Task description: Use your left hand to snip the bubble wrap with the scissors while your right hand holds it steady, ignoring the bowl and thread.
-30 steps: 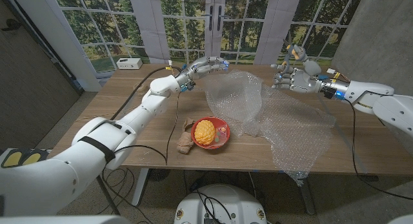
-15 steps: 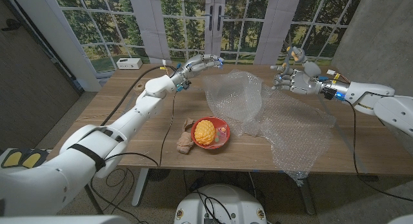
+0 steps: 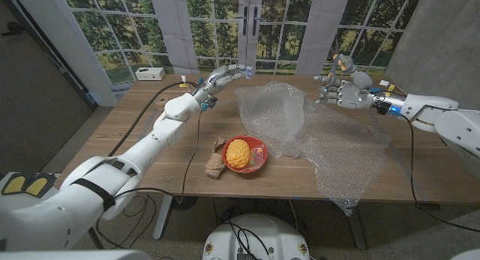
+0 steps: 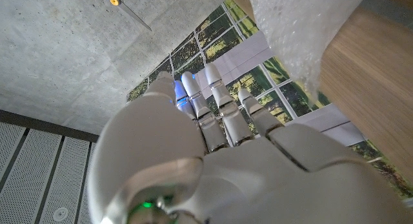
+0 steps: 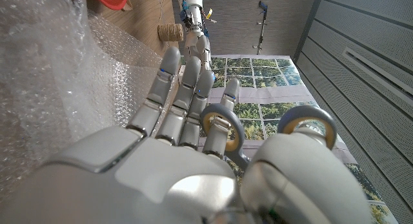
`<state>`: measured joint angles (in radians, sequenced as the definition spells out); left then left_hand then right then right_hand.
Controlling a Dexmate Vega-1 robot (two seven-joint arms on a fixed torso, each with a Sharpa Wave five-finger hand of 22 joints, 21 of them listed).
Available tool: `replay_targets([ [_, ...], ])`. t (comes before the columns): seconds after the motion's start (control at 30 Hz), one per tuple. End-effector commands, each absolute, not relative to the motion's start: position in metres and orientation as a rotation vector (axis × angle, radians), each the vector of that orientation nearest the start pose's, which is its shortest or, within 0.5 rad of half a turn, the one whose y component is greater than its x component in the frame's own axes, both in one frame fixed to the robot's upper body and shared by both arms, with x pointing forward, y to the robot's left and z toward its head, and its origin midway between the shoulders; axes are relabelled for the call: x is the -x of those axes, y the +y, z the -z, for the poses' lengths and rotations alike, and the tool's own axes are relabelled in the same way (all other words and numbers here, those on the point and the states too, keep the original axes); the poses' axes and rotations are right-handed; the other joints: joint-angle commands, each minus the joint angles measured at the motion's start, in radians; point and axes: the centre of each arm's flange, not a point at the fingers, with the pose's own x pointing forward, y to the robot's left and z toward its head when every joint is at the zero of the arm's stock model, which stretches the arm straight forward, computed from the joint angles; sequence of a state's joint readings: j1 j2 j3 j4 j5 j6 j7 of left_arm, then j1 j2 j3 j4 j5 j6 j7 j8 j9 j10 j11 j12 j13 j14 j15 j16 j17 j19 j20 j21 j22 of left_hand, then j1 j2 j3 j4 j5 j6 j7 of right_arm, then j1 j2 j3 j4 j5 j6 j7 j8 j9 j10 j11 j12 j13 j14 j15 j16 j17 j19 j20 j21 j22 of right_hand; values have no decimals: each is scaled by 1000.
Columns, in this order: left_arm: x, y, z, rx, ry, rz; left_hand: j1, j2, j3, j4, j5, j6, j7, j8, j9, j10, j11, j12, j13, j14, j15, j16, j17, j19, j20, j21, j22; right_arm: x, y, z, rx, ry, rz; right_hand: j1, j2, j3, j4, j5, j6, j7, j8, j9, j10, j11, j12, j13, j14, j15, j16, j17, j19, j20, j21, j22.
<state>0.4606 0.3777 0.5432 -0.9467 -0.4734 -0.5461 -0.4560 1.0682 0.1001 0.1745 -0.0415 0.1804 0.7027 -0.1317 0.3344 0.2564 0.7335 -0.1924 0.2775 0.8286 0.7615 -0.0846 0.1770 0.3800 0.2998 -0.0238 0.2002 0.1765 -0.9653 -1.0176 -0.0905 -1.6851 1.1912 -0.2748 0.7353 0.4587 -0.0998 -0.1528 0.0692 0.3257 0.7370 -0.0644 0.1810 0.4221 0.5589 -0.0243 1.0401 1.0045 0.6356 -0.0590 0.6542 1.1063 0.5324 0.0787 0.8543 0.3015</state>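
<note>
1. The left hand [image 3: 227,74] is hovering above the far part of the table [image 3: 150,140], just left of the bubble wrap [image 3: 300,125], with its fingers [image 4: 219,101] stretched out close together and holding nothing.
2. The right hand [image 3: 341,88] is hanging over the far right part of the table, beside the raised far edge of the bubble wrap; whether it is touching the sheet cannot be told.
3. The scissors [image 5: 258,130] are sitting in the right hand, their grey ring handles with yellow lining showing among its fingers [image 5: 174,88] in the right wrist view and above that hand in the head view [image 3: 343,62].
4. The bubble wrap is lying crumpled across the middle and right of the table, bulging up at its far end and hanging over the near edge.
5. A red bowl [image 3: 255,159] with a yellow thing inside is sitting near the front edge, touching the wrap's left border.
6. A crumpled brown piece of paper or cloth is lying just left of the bowl.
</note>
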Motion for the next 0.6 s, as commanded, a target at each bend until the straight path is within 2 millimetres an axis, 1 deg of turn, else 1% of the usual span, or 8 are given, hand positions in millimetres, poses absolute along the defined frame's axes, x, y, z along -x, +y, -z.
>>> replay_targets([
  [0.03, -667, 196, -76, -402, -807, 632, 16, 31, 39, -30, 4, -7, 5, -32, -17, -48, 16, -53, -56, -62, -135, -5, -68, 1, 7, 2, 3, -523, -355, -64, 14, -330, -932, 15, 1, -7, -4, 6, -131, 126, 0, -3, 0, -7, 5, 5, 2, -57, -3, 2, 2, 2, 3, -1],
  [0.13, -668, 196, -76, -429, -789, 646, 32, 41, 60, -49, 2, -14, 3, -46, -22, -70, 25, -72, -80, -92, -130, -8, -99, 1, 11, 2, 3, -523, -357, -64, 6, -329, -927, 16, 2, -8, -3, 6, -131, 126, 0, -6, 0, -7, 5, 4, 2, -59, -3, 2, 2, 2, 3, -2],
  [0.2, -666, 197, -79, -475, -796, 639, 22, 34, 69, -60, -3, -34, -5, -70, -27, -118, 33, -92, -114, -149, -123, -8, -137, -2, 15, 2, 3, -524, -357, -65, 6, -333, -927, 17, 4, -8, -3, 7, -133, 126, -1, -7, -1, -5, 5, 3, 2, -58, -3, 2, 1, 2, 3, -2],
  [0.27, -664, 198, -80, -504, -807, 619, 15, 30, 71, -64, -4, -39, -7, -79, -29, -137, 42, -96, -129, -187, -116, -10, -152, -8, 21, 0, 4, -524, -357, -65, 13, -335, -923, 18, 5, -8, -3, 7, -133, 126, -1, -10, 0, -4, 4, 2, 0, -58, -4, 3, 2, 2, 3, -3],
  [0.3, -662, 199, -80, -519, -814, 609, 4, 20, 66, -64, -6, -42, -7, -84, -30, -153, 43, -99, -139, -203, -108, -7, -160, -11, 24, 0, 3, -525, -357, -65, 7, -333, -926, 19, 6, -8, -3, 7, -134, 126, -1, -11, -1, -5, 5, 3, 1, -58, -4, 2, 2, 2, 3, -4],
  [0.4, -657, 201, -80, -558, -855, 558, -21, 2, 56, -62, -7, -61, -4, -99, -31, -190, 51, -102, -159, -248, -103, -8, -174, -12, 25, 0, 4, -525, -358, -66, 5, -330, -924, 20, 8, -8, -3, 7, -134, 127, -1, -14, -1, -6, 5, 1, 2, -58, -4, 1, 2, 2, 3, -5],
  [0.57, -651, 206, -78, -585, -915, 460, -46, -6, 45, -54, -7, -61, -4, -103, -32, -190, 49, -96, -170, -255, -102, -1, -179, -12, 24, 0, 4, -526, -358, -66, 5, -331, -922, 22, 10, -9, -3, 7, -135, 127, 0, -18, -1, -6, 5, 1, 1, -58, -5, 1, 2, 2, 4, -5],
  [0.6, -647, 209, -76, -627, -962, 395, -53, -7, 43, -52, -7, -59, -5, -103, -32, -190, 49, -95, -174, -265, -101, -3, -181, -12, 25, 0, 4, -527, -358, -66, 11, -334, -920, 23, 11, -9, -3, 7, -135, 127, 0, -19, -2, -5, 5, 1, 0, -59, -6, 1, 2, 2, 4, -6],
])
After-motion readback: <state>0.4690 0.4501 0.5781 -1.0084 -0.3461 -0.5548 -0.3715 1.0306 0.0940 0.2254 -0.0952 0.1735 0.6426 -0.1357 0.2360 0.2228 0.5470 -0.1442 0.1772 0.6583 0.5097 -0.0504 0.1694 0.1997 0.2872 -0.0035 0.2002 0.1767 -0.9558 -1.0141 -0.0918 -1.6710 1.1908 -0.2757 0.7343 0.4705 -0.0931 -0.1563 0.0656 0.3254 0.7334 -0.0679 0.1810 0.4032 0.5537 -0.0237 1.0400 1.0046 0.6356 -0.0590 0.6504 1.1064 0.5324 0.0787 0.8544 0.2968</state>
